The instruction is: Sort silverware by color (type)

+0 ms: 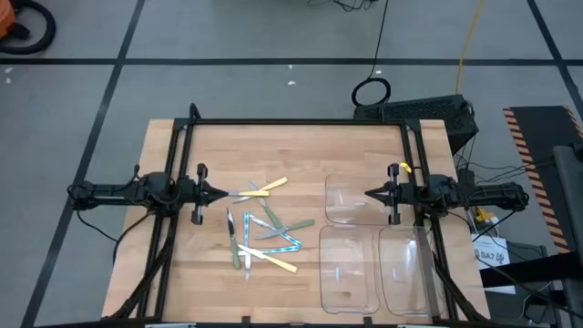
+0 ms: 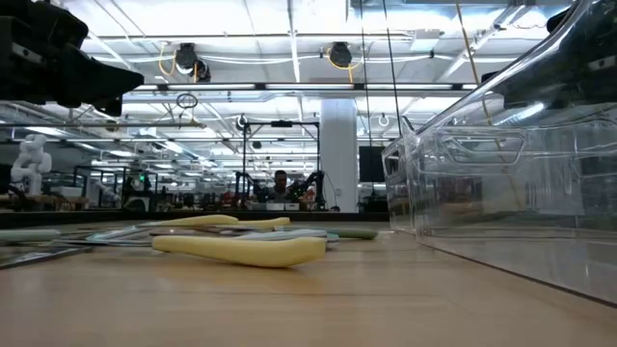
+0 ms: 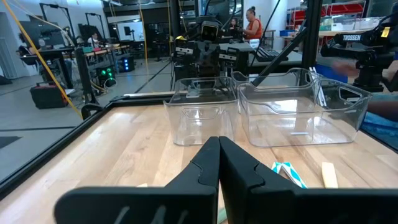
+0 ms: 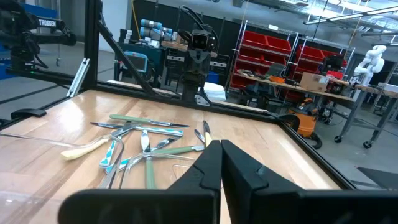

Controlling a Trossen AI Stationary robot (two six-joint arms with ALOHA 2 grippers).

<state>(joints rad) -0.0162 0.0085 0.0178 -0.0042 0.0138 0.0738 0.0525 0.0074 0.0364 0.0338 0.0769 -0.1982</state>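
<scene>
The silverware lies in a loose pile on the wooden table, between the two arms. Its slim utensils have yellow, pale green and light blue handles and lie flat, crossing one another. The pile also shows in the right wrist view as silverware. In the low view a yellow handle lies nearest. My left gripper hovers shut at the pile's far-left side and points toward the table's right. My right gripper hovers shut over the far tray and points toward the pile.
Three clear plastic trays stand on the table's right half. One tray is farther back and two trays stand along the near edge. A black frame borders the table. Bare wood lies left of the pile.
</scene>
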